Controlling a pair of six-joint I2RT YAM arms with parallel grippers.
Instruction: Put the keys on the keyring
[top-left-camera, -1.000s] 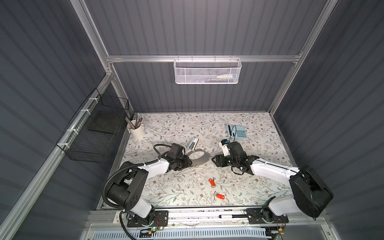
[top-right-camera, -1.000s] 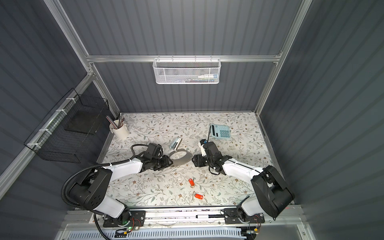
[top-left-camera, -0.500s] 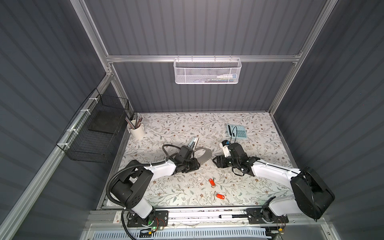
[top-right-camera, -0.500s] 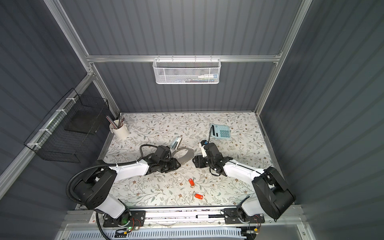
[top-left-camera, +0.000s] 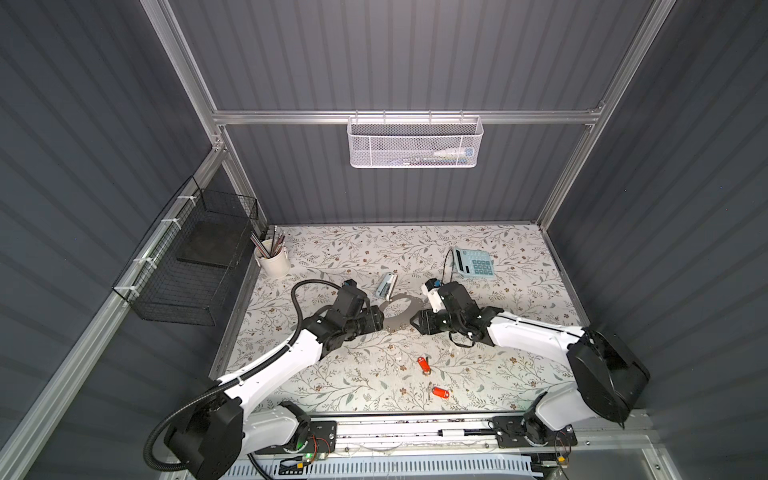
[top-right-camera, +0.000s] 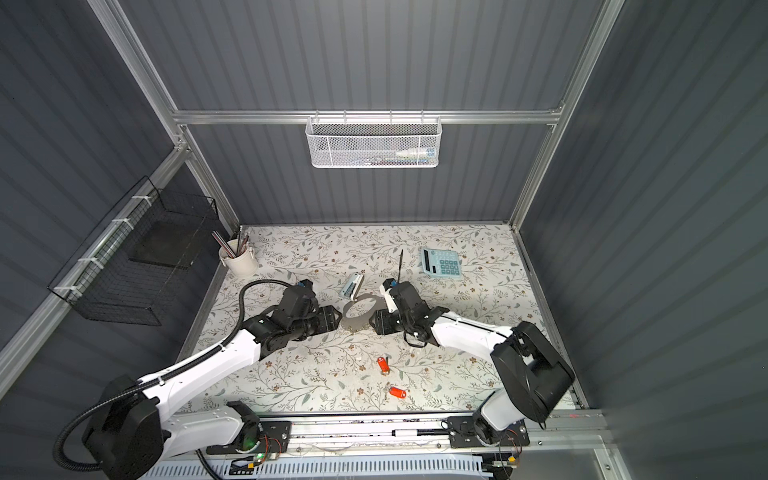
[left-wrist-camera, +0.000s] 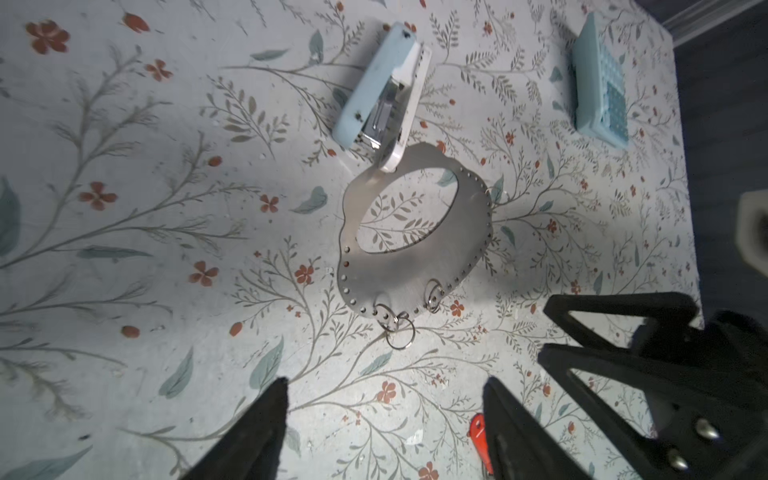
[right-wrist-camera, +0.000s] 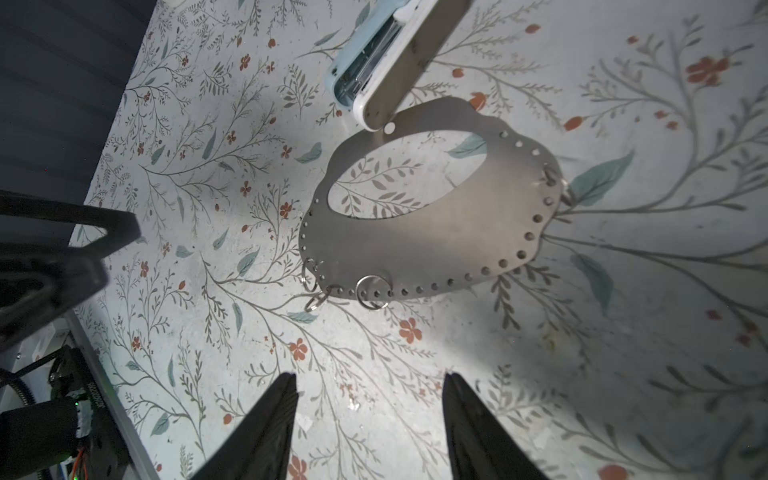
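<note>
Since the earlier frames, the left hand (left-wrist-camera: 385, 386) had drawn back off the keyring (left-wrist-camera: 411, 270) and stood open and empty, while the right hand (right-wrist-camera: 371, 378), open and empty too, had moved in toward it. This thin, flat, gray scalloped plate lay on the floral bench (top-left-camera: 353, 257) between them, its rim touching the pale blue stapler (left-wrist-camera: 374, 91). Two red-orange plastic keys (top-left-camera: 423, 364) lay apart from it.

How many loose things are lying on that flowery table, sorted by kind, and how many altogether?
red-orange keys: 2
gray keyring: 1
pale blue stapler: 1
pale blue calculator: 1
white cup of pencils: 1
Total: 6
</note>
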